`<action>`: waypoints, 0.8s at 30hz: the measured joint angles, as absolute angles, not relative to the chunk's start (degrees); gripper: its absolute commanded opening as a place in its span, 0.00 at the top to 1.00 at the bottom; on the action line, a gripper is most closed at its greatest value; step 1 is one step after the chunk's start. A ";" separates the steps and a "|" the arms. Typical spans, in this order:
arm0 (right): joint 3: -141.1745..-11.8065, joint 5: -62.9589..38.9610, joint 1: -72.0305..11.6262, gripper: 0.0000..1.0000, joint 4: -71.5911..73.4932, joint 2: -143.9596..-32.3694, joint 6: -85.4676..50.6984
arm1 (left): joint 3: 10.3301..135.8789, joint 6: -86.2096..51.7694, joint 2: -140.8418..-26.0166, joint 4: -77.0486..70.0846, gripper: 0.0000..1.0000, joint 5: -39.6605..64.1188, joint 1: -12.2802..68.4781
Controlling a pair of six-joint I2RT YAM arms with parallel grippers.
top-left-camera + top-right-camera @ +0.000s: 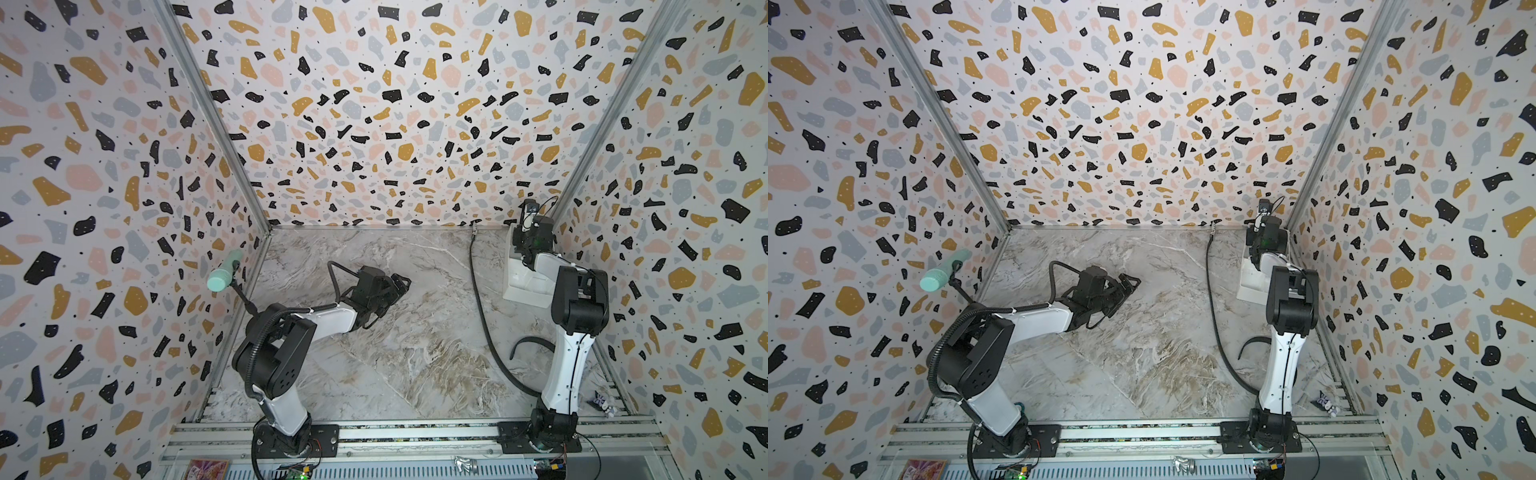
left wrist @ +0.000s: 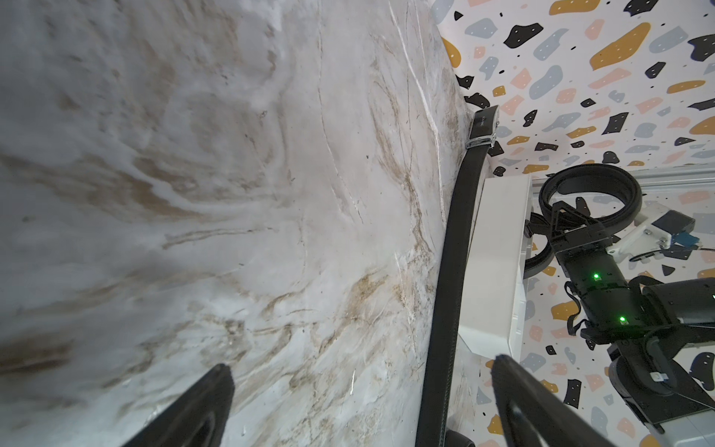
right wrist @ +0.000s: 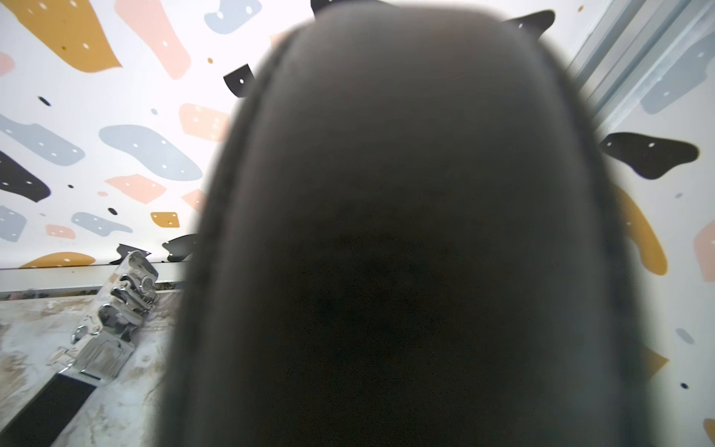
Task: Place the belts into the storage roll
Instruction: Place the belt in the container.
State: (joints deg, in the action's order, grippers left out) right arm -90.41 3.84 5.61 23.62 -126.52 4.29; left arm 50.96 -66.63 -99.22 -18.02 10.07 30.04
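The storage roll, a white box (image 1: 521, 282) (image 2: 495, 263), stands at the back right of the table. My right gripper (image 2: 561, 213) hangs just above the box's far end, shut on a coiled black belt (image 2: 590, 191). That coil fills the right wrist view as a dark blur (image 3: 387, 232) and hides the fingers there. A second belt (image 1: 482, 307) (image 2: 450, 251) lies stretched along the table beside the box, its buckle (image 3: 112, 313) near the back wall. A curved strap end (image 1: 530, 343) shows by the right arm. My left gripper (image 1: 401, 286) (image 2: 361, 363) is open over mid-table, holding nothing.
A mint-green cylinder on a black stand (image 1: 224, 272) leans at the left wall. Patterned walls close the table on three sides, and aluminium rails (image 1: 415, 436) run along the front. A small crumpled item (image 1: 602, 403) lies in the front right corner.
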 measured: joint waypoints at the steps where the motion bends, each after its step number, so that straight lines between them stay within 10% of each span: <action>1: -89.47 3.60 5.56 0.89 23.20 -125.93 3.73 | 51.29 -66.65 -99.74 -18.04 0.00 10.09 30.04; 17: -86.67 0.40 5.65 0.87 9.10 -123.90 -6.63 | 52.77 -66.65 -101.34 -19.07 0.00 10.52 30.06; 24: -88.14 -0.64 6.00 0.35 5.76 -123.76 -6.17 | 52.47 -66.65 -101.19 -19.79 0.01 11.16 30.06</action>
State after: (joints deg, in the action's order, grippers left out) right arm -88.14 -0.64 6.00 5.76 -123.76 -6.17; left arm 52.47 -66.65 -101.19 -19.79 11.16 30.06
